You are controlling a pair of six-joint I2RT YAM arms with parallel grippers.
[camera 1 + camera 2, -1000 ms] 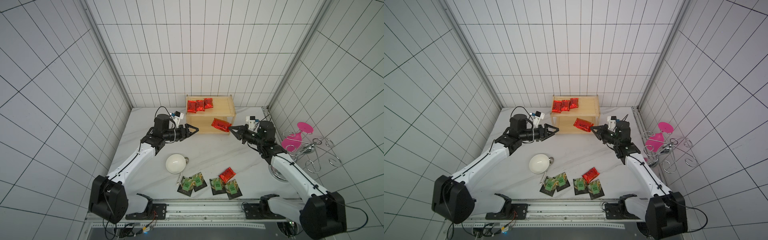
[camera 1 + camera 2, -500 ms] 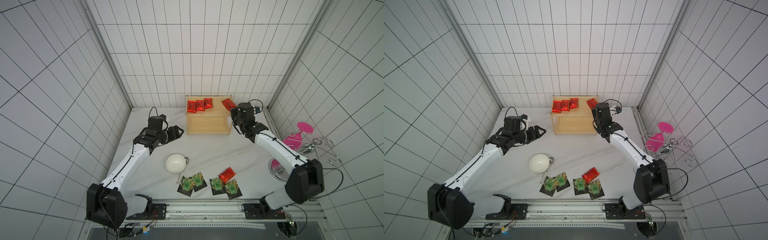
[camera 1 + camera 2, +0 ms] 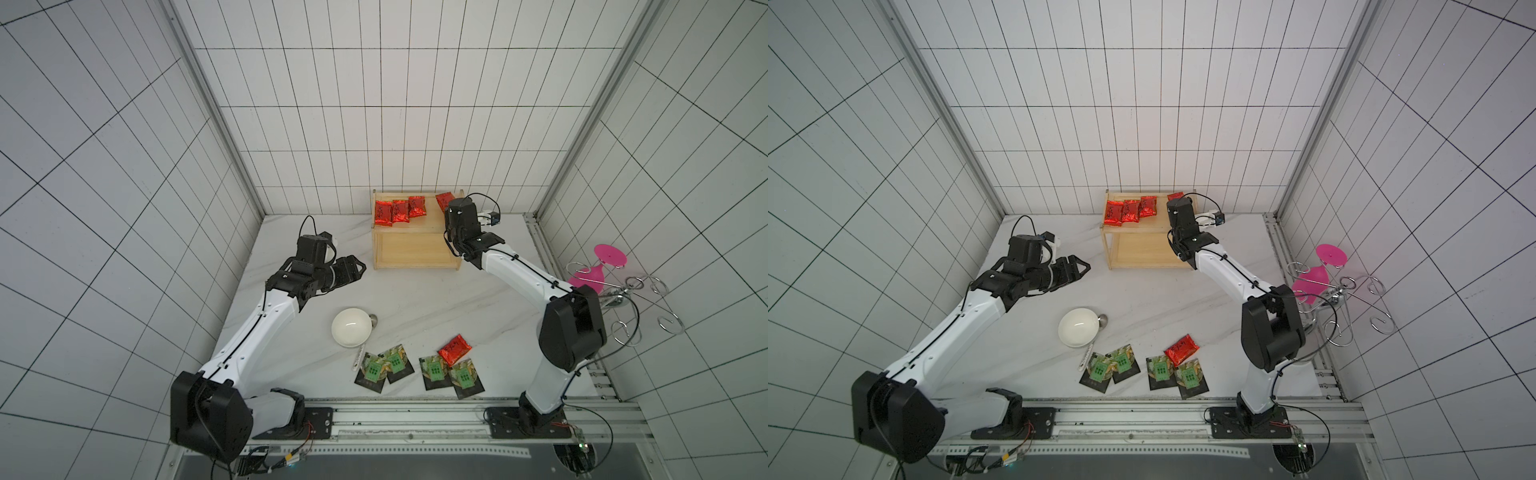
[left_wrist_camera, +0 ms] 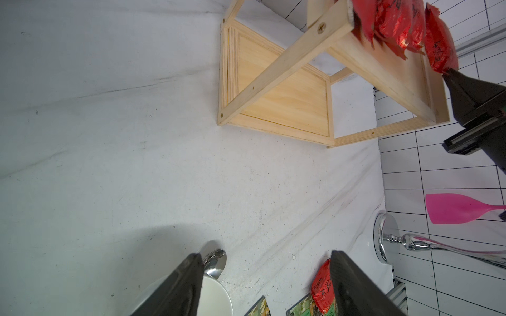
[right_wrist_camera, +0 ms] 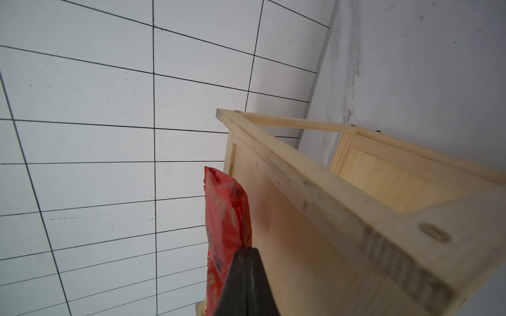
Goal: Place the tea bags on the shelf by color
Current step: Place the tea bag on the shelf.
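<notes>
sachet point(image 5: 225, 216) in right hand point(image 5: 245, 253)

The light wooden shelf point(image 3: 415, 254) stands far, by the back wall. Three red sachets point(image 3: 400, 210) lie side by side on the left of its top board. The right gripper point(image 5: 246, 254) pinches a fourth red sachet point(image 3: 443, 200) at the board's right end. Near, a fifth red sachet point(image 3: 454, 350) touches two of four black green-labelled packets point(image 3: 434, 370), which lie flat in two overlapping pairs.

white bowl point(image 3: 351, 332) on spoon point(image 3: 373, 319); pink glass point(image 3: 588, 276) in chrome rack point(image 3: 614, 300).
</notes>
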